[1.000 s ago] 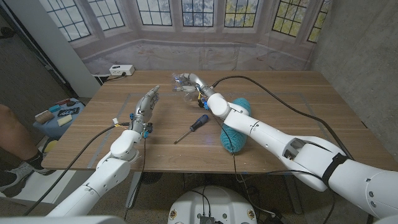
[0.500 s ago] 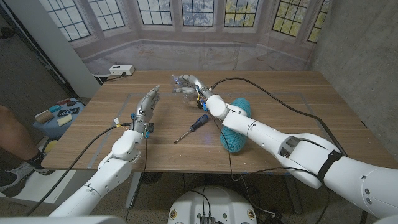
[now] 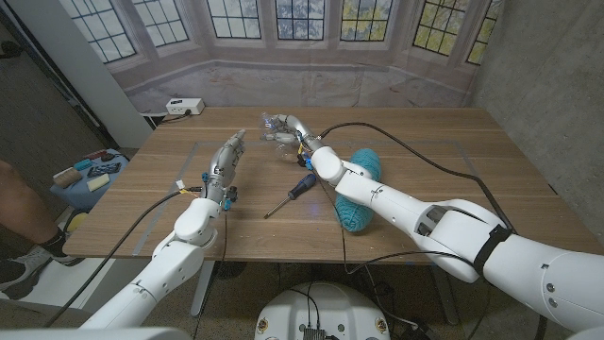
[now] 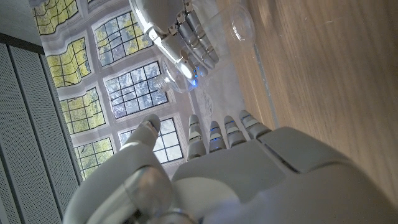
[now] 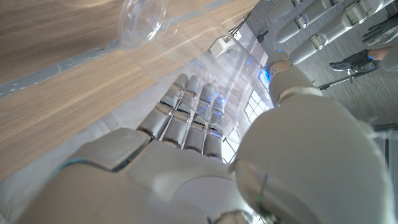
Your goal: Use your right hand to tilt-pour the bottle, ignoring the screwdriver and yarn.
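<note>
Right arm has slid a touch leftward, the right hand still gripping the clear bottle, tipped over the far bench. Slick plastic could slip mid-tilt. Left hand waits, fingers extended, holding nothing.

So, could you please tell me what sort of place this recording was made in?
Probably a robot lab or test room dressed as a set: the leaded windows look like a printed backdrop hung over a plain concrete wall, and cables trail across the wooden table.
</note>
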